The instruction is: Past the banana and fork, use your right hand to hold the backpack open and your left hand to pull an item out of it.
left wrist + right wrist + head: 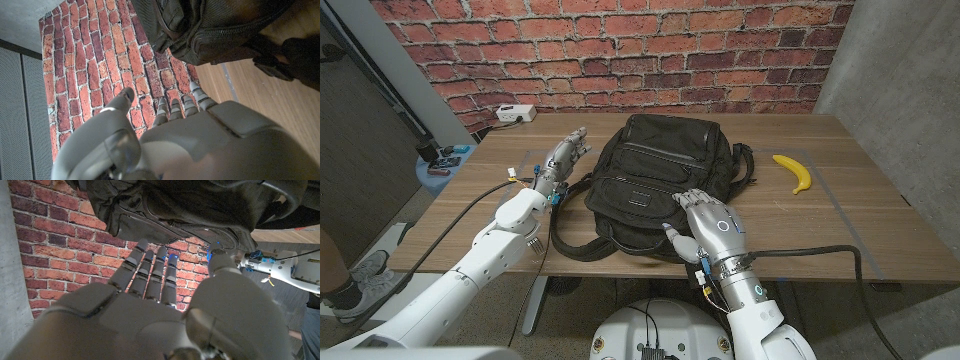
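- Head view: the backpack [658, 180] lies mid-surface, its top end toward the brick wall [620, 50] and its front pocket toward the robot.
- A strap [582, 240] loops off the near left corner of the backpack and runs close to the near edge of the surface [880, 215].
- The right hand [709, 222] sits at the backpack's near right corner, fingers spread over the fabric and gripping nothing; whether they press on it I cannot tell.
- The left hand [565, 157] is just beside the backpack's left side, fingers straight and slightly apart, holding nothing, apart from the bag.
- The banana [794, 171] lies to the right of the backpack, well apart from both hands, with bare wood around it up to the right edge.
- Bare wood also shows left of the left hand, out to the left edge; a white power strip [516, 113] sits at the far left corner.
- Left wrist view: the left hand [200, 135] has its fingers extended toward the wall, the backpack [210, 25] beyond them with a gap between.
- Right wrist view: the right hand [150, 295] has its fingers straight and close together, their tips at the backpack [190, 205]; the left arm [280, 270] shows to one side.
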